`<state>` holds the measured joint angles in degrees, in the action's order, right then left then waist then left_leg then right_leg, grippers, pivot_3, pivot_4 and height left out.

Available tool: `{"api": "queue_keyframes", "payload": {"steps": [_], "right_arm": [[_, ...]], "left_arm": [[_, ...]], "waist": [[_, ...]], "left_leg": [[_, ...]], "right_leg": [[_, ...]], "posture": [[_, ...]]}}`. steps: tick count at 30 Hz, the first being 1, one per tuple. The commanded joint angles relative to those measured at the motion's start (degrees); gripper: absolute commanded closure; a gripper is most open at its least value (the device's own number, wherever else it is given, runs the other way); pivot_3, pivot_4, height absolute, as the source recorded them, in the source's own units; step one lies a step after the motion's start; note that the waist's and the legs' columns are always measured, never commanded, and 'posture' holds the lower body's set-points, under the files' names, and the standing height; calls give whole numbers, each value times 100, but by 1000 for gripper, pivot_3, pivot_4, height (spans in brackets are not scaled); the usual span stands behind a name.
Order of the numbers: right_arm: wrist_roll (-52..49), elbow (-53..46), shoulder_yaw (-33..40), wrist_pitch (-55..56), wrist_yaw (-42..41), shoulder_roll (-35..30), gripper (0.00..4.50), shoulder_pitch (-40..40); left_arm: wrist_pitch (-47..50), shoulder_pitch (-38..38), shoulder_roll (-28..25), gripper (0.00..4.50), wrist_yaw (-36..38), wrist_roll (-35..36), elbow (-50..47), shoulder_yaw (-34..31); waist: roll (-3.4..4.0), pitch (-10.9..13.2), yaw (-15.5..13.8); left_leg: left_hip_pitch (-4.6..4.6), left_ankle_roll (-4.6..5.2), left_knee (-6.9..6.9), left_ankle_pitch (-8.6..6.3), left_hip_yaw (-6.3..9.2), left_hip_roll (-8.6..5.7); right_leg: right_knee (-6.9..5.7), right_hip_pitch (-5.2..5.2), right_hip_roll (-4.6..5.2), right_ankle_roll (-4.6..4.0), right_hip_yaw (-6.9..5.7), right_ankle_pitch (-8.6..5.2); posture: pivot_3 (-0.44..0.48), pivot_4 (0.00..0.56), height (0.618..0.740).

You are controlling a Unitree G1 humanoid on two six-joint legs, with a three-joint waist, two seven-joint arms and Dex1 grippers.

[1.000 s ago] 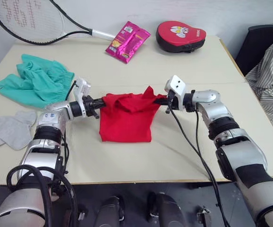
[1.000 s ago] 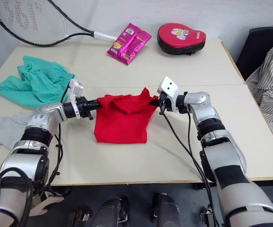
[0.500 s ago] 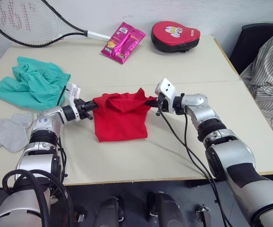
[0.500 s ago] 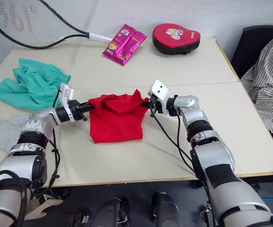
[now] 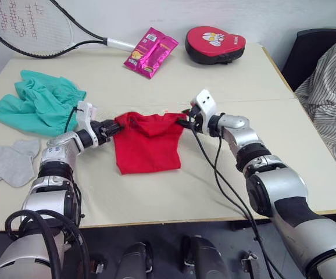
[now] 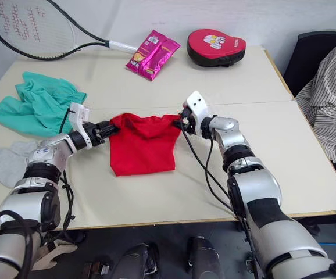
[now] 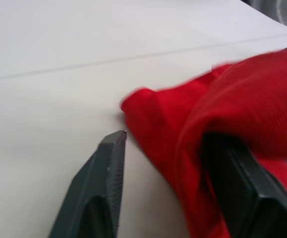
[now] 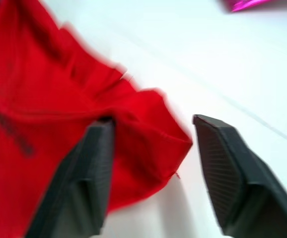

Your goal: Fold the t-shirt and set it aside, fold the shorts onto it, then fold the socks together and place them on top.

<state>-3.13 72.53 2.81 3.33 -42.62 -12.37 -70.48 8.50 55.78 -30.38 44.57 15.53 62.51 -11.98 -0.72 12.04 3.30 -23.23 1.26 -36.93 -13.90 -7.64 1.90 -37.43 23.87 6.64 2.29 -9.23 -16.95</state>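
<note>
Now both hands — left hand point(image 5: 111, 126), right hand point(image 5: 186, 119) — hang released at the t-shirt's point(image 5: 147, 144) upper corners.

looks like an office/lab room: plain beige table point(image 5: 156, 192), white wall at top, black office chair point(image 5: 307, 49) upper right, person in a striped shirt point(image 5: 331, 93) at right edge

One t-shirt point(image 5: 147, 142); one shorts point(image 5: 37, 106); two socks point(image 5: 8, 163)
</note>
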Motion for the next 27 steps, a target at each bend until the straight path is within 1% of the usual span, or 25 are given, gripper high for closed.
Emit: {"api": "queue_keyframes", "payload": {"steps": [1, 2, 3, 6, 10, 12, 14, 16, 19, 21, 23, 25, 27], "right_arm": [[-334, -103, 402, -241, 237, 38, 627, -137], [-396, -110, 510, -311, 376, 26, 291, -139], [-433, -118, 585, -362, 473, 18, 37, -139], [-453, -318, 659, -94, 350, -104, 37, -43], [-493, -1039, 463, 473, -838, -278, 37, 351], [-543, -1715, 243, 594, -1585, -398, 10, 774], [-702, -2825, -62, 490, -2382, -550, 10, 1432], [-721, -3890, -397, 603, -2769, -679, 10, 2111], [-814, -5234, -784, 468, -2896, -715, 10, 3019], [-673, -5731, -1072, 550, -2864, -724, 10, 3445], [-371, -5812, -1301, 842, -2626, -692, 10, 3690], [-74, -5702, -1506, 1302, -2427, -687, 10, 3804], [146, -5533, -1632, 1543, -2145, -618, 10, 3800]], "left_arm": [[-331, 107, -74, 413, -380, -73, 68, -160], [-359, 110, -73, 125, -460, -71, 84, -192], [-375, 114, -71, 109, -515, -66, 102, -216], [-731, -42, -90, 109, -239, 17, -218, -267], [-1009, -530, -218, 109, 593, 228, -1118, -304], [-1014, -1040, -341, 54, 1248, 330, -1997, -159], [-1254, -1784, -563, 54, 1959, 358, -3126, 73], [-1299, -2446, -744, 54, 2328, 434, -4099, 209], [-1241, -3237, -875, 54, 2473, 454, -5162, 359], [-1339, -3598, -866, 54, 2386, 336, -5527, 422], [-1533, -3806, -796, 54, 2112, 78, -5618, 495], [-1663, -3987, -748, 54, 1926, -104, -5675, 593], [-2088, -4182, -844, 54, 1852, -517, -5574, 799]], "waist": [[-1, 0, -7], [-1, 0, -8], [-1, 0, -8], [-1, 0, -5], [-1, 0, 1], [-1, -1, 10], [-1, -1, 10], [-1, -1, -4], [0, -1, -28], [0, -1, -34], [-1, -1, -44], [-1, -1, -65], [-1, -1, -74]], "left_leg": [[0, 0, 0, 0, 0, 0], [0, 0, 0, 0, 0, -1], [0, 1, 0, -1, 0, -2], [-2, 1, 1, -1, 0, -2], [-1, -1, 7, -2, -6, -1], [-1, -1, 11, -4, -10, 0], [2, -3, 15, -7, -13, 0], [4, -3, 25, -9, -15, 1], [4, -3, 30, -10, -15, 2], [5, 5, 29, -17, -11, 2], [17, 22, 29, -38, -9, 5], [19, 4, 29, -51, -6, 9], [19, 3, 30, -52, -8, 10]], "right_leg": [[0, 0, 0, 0, 0, 0], [1, -1, 1, 0, 0, 0], [0, 0, 2, 0, 0, 0], [1, 0, 2, 0, -1, 0], [5, 2, -1, 0, 2, 0], [7, 4, -3, 0, 4, 0], [8, 5, -4, 0, 8, 0], [15, 6, -5, 0, 11, 0], [23, 6, -3, 0, 12, 0], [43, 7, 2, -7, 12, 4], [43, 0, 3, -13, 12, 8], [43, 0, 2, -19, 10, 12], [43, 1, 1, -20, 9, 12]], "posture": [[0, 150, 740], [0, 150, 740], [0, 150, 740], [0, 150, 740], [0, 150, 740], [0, 150, 740], [0, 150, 740], [0, 150, 740], [0, 150, 740], [0, 150, 740], [0, 150, 740], [0, 150, 740], [0, 150, 740]]}}
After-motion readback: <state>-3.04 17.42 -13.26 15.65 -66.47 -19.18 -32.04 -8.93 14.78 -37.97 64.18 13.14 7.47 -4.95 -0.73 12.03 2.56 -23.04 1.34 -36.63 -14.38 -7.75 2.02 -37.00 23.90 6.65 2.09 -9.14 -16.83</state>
